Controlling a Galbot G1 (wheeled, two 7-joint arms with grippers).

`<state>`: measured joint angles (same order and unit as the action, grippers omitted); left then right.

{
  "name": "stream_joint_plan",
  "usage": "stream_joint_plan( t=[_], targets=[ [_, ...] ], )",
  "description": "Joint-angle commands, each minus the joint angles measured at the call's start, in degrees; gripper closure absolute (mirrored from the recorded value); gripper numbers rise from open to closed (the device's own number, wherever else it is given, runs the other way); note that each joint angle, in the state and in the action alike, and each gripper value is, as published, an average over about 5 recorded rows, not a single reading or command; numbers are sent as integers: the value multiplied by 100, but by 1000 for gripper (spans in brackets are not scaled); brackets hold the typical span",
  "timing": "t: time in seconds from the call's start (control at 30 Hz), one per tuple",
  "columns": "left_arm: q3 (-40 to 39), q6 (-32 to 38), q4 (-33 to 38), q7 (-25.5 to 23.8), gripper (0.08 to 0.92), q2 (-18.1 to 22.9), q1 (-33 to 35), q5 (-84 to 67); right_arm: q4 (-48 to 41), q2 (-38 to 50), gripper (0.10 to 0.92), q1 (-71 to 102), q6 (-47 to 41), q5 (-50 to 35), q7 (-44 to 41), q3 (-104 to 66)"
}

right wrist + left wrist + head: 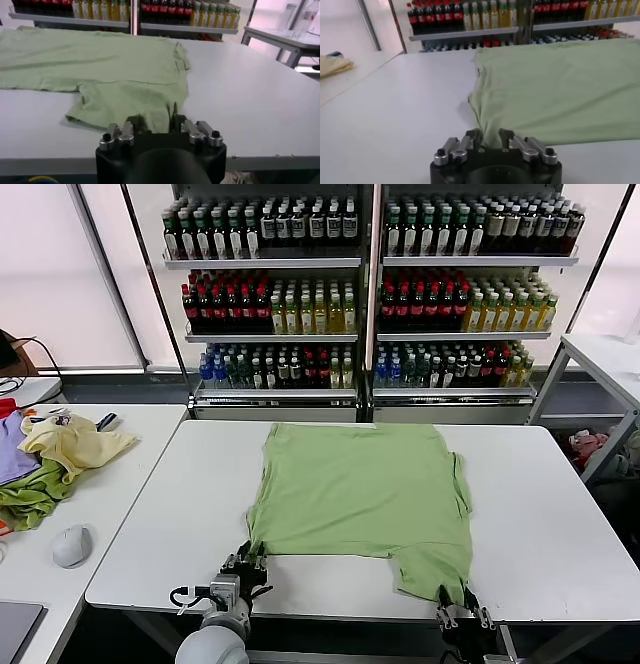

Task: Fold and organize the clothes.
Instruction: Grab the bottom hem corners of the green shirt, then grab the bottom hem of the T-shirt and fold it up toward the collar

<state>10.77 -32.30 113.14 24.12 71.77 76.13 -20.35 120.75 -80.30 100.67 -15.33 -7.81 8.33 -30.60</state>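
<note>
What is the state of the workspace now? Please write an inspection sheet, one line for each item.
Surface: white table, shirt lies on it.
Job's things: light green shirt spread flat, not yet folded.
Clutter: heap of garments and a grey mouse on the side table.
Grippers: left gripper closing on the shirt's near corner; right gripper closing on the near sleeve edge.
Cables: black cable by the left wrist.
Surroundings: shelves of bottles behind.
</note>
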Motion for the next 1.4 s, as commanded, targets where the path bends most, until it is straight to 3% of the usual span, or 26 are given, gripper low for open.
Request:
stream_joint_plan(
  t=[0.03,0.23,0.6,0.97,1.4],
  targets=[
    [-103,68,577,-59,867,-91,303,-298,4,27,741,-6,285,-183,-188,-52],
    [6,250,1064,-104,912,-214,421,-336,276,132,885,73,708,-181,-463,-233],
    [432,502,1433,-364,912,-638,105,-943,537,652,902,-605,925,-864,-517,-784],
    [44,518,264,-506,912,-634,-927,-810,-526,1249,902,-2292,528,-1098,-370,-496],
    [-394,314,-1035,-474,912,-333,-2002,-376,-2078,1581,902,-3658,341,-827,-397,404]
  ],
)
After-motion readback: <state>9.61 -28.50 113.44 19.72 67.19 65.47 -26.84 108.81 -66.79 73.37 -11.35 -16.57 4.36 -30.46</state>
